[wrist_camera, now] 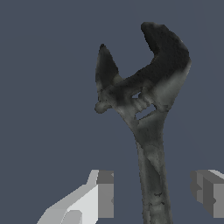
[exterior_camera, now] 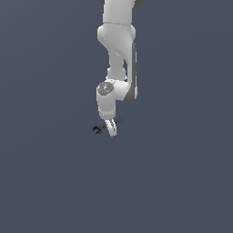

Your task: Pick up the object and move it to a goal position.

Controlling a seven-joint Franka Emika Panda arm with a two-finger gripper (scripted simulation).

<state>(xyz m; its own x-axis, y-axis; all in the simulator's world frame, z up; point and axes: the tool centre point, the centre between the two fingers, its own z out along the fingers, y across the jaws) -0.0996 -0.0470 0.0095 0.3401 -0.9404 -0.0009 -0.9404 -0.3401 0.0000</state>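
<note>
Wrench (wrist_camera: pixel 148 131), dark and worn, is seen in the wrist view lying between the two fingers (wrist_camera: pixel 103 194) of the gripper (wrist_camera: pixel 153 194), its handle passing through the gap and its C-shaped head beyond the fingertips; the fingers are spread apart, touching neither side. In the exterior view the wrench (exterior_camera: pixel 97 129) is seen under the lowered gripper (exterior_camera: pixel 111 129), on the grey floor (exterior_camera: pixel 182 182)

Just a flat dark blue-grey floor (exterior_camera: pixel 45 182) all round, w/ nothing else on it. Same plain colour in both views.
</note>
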